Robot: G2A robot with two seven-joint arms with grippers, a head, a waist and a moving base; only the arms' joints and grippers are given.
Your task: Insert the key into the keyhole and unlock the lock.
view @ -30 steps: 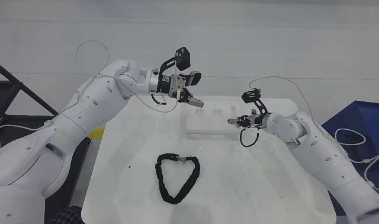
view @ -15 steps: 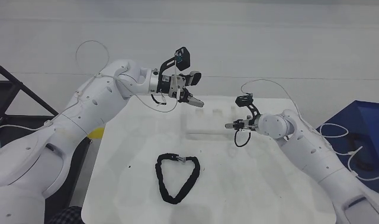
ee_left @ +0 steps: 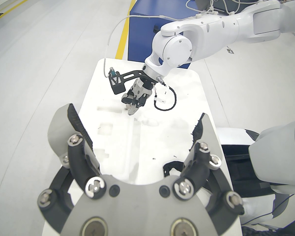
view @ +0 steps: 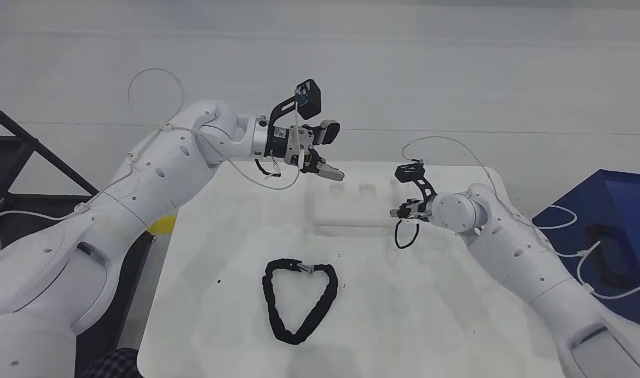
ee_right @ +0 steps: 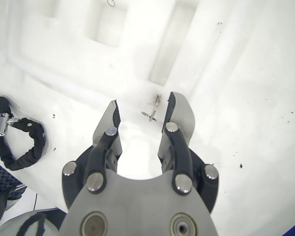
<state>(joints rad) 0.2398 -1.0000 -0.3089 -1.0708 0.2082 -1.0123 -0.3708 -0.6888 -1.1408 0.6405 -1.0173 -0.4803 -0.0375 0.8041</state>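
Table: a white table [view: 420, 308] with round corners and some small dark specks on it. On its far half lies a white foam tray [view: 350, 213] with several rectangular hollows.
Room: a pale grey floor [view: 400, 68] with a yellow line [ee_left: 124, 33]; a blue cabinet [ee_left: 142, 25] stands beyond the table's right end.
Marks: a small thin ring [ee_right: 110, 2] lies in one hollow of the tray.
Lock: a black chain lock [view: 272, 303] lies in a loop on the near part of the table, well apart from both arms. Its silver cylinder [ee_right: 1, 126] joins the two ends.
Key: the key [ee_right: 154, 108] stands upright in the foam, just beside the end of a long hollow.
Right claw: the right gripper [ee_right: 143, 100] is low over the tray, about half open. The key stands between its fingers, nearer to one; nothing is gripped.
Left claw: the left gripper [ee_left: 136, 114] hangs above the table's far edge, spread wide, with nothing in it.
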